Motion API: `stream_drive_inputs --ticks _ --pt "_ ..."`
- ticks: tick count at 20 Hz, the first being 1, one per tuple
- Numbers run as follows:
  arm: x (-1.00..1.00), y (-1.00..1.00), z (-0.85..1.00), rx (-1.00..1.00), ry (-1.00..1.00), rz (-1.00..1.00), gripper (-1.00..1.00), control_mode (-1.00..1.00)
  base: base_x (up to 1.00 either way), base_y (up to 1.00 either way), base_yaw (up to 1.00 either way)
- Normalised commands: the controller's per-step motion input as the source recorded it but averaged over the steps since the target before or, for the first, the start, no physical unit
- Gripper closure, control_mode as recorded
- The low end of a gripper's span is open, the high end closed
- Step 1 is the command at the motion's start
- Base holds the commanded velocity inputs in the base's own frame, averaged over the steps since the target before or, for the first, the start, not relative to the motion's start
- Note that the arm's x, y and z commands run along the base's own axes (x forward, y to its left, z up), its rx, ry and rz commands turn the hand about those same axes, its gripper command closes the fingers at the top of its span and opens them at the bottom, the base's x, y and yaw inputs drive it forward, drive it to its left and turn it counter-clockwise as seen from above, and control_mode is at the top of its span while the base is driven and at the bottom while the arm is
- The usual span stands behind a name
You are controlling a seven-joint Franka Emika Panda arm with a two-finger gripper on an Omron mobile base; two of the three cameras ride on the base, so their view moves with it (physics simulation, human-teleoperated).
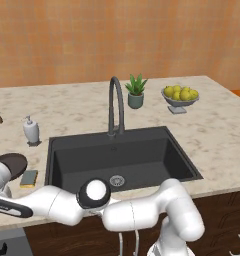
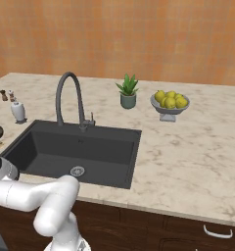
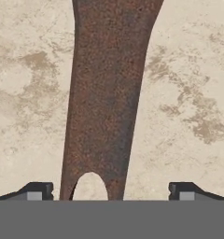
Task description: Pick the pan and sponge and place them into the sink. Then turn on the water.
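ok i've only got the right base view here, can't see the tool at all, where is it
Observer: The tool is low over the pan's handle, seen in the hand view; the handle runs between its two fingertips.
Operator: is it shut on it yet
Observer: No, the fingertips stand wide, with bare counter showing on each side of the handle.
Operator: where's the sponge
Observer: In the left base view the sponge lies on the counter left of the sink, just in front of the pan.
Operator: anything in the sink
Observer: Just the silver drain; pan and sponge are both outside it.
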Motion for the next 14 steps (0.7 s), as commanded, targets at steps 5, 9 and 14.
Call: stream_drive_inputs --ticks 5,9,14 --pt "0.0 0.0 0.0 0.0 0.0 0.0 1.0 -1.0 0.0 0.0 0.0" --pt "0.0 0.0 0.0 0.0 -0.01 0.0 1.0 -1.0 0.0 0.0 0.0" --pt "-0.09 -0.17 0.14 0.0 -0.11 0.0 1.0 -1.0 0.0 0.0 0.0"
